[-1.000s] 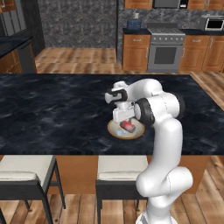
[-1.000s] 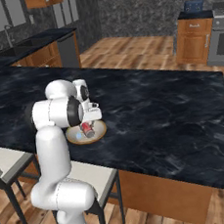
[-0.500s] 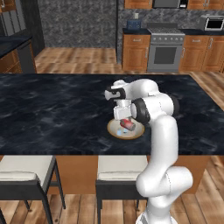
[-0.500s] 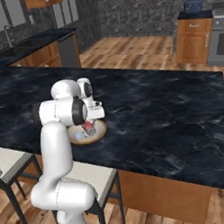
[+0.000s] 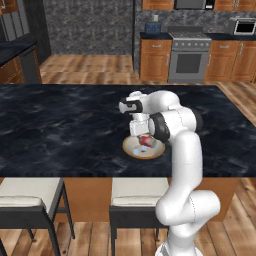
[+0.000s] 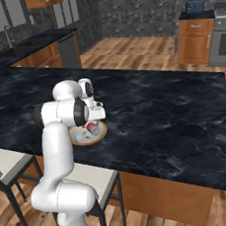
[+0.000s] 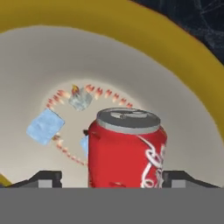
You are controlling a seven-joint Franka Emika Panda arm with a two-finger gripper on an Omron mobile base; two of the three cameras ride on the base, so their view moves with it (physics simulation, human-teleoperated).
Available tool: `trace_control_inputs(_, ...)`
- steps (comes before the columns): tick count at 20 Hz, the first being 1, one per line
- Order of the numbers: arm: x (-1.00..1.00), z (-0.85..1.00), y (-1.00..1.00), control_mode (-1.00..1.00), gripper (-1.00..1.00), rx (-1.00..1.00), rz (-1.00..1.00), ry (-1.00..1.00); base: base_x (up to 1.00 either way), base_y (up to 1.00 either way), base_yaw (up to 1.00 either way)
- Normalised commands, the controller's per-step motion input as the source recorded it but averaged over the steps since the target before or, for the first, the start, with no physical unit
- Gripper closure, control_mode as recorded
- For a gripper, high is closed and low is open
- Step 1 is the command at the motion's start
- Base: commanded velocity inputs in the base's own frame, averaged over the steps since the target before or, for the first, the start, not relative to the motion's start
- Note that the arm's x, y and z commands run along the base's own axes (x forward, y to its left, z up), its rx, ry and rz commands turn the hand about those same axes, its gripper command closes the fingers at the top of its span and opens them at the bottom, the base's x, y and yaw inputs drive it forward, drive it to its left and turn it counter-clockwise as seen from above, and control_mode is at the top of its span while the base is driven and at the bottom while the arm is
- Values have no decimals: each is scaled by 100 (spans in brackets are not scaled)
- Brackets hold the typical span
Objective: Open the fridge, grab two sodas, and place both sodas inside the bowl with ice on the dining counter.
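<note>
Hand view puts a red soda can at lower centre of the frame, silver top facing the lens, lying tilted inside the bowl, whose tan rim curves across the top and right. Pale blue ice cubes lie on the bowl's light floor at centre left, one just beside the can. The tool has its two dark tips at the bottom edge, set wide to either side of the can with a gap showing only between the left tip and the can's wall, so the jaws stand open and grip nothing.

Left base view shows the bowl at mid-frame on the black veined worktop, near its front edge, with the tool directly above it. Red shows in the bowl there, though whether one can or two is hard to tell at this size. White-seated chairs sit along the bottom of the frame.
</note>
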Motion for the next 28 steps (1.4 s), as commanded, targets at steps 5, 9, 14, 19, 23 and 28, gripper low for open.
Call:
trace_control_inputs(5,-3,9,7,-100,-100,0,1,0,0,0,0)
trace_control_inputs(9,-14,43,0,-100,-100,1,3,-6,0,0,0)
trace_control_inputs(14,-14,52,1,-100,-100,3,1,-16,0,0,0)
trace_control_inputs(19,-36,57,0,-100,-100,9,0,-22,0,0,0)
trace_control_inputs(23,-87,36,-4,-100,-100,16,0,-31,0,0,0)
trace_control_inputs(28,-95,31,-12,-100,-100,16,-2,-35,0,0,0)
